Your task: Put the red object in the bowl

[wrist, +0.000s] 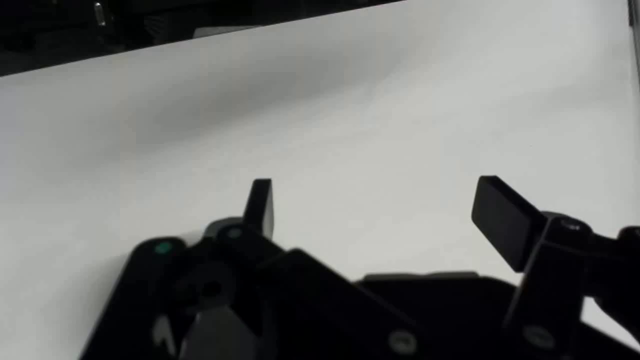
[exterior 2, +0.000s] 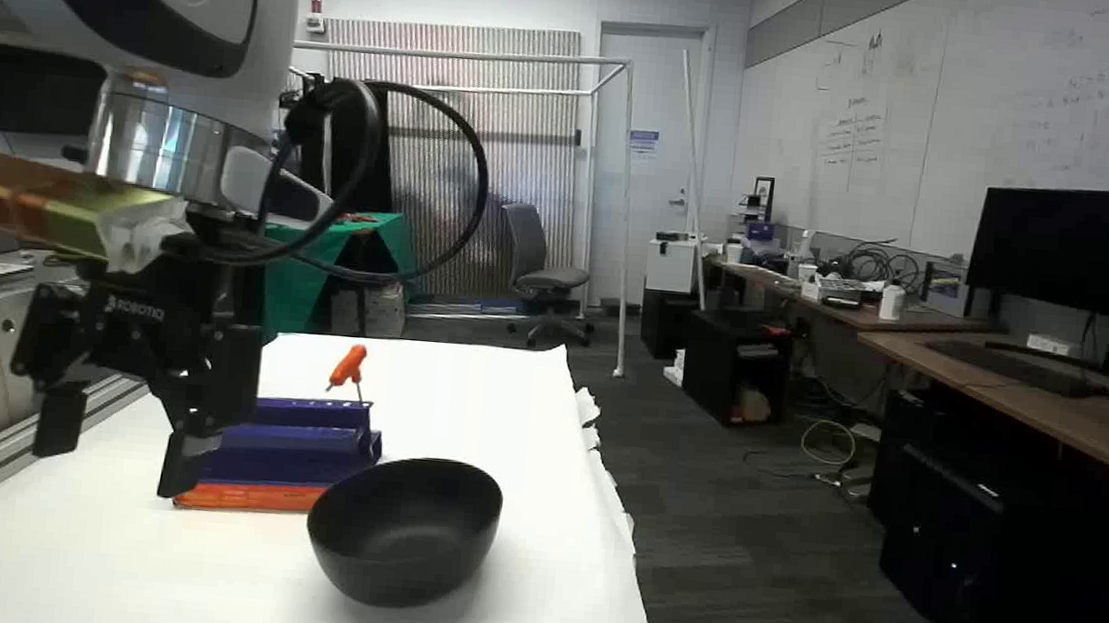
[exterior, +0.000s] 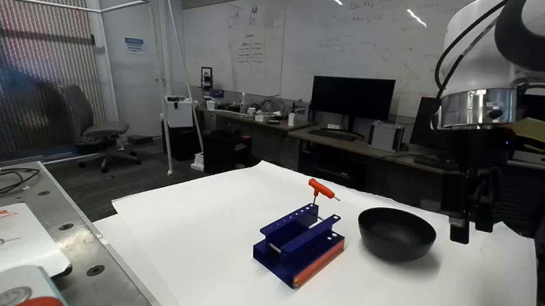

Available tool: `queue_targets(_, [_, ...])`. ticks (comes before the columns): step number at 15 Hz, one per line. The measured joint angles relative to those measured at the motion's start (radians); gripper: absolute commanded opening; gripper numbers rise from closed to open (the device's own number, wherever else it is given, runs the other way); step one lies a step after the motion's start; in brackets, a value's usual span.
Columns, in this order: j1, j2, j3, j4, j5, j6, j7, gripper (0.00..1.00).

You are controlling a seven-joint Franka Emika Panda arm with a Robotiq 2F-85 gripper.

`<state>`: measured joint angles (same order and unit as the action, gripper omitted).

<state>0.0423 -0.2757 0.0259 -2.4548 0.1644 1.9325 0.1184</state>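
Observation:
The red object (exterior: 320,189) is a small red-orange T-handle with a thin metal shaft. It stands with its shaft down in a hole at one end of the blue rack's top, and its handle is up; it also shows in an exterior view (exterior 2: 348,365). The matte black bowl (exterior: 395,248) sits upright beside the rack, and its visible inside is bare; it also shows in an exterior view (exterior 2: 381,577). My gripper (exterior: 471,229) is open and empty, raised above the table, apart from both. The wrist view shows the open jaws (wrist: 377,215) over white paper only.
The blue slotted rack (exterior: 295,240) with an orange-red underside lies near the bowl, also in an exterior view (exterior 2: 286,451). White paper (exterior: 182,243) covers the table. A metal bench edge (exterior: 94,255) borders it. Desks with monitors (exterior: 352,97) stand behind.

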Motion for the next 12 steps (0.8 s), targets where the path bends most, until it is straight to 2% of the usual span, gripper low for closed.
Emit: queue_targets(12, [0.0, 0.002, 0.0, 0.012, 0.0, 0.001, -0.001, 1.0])
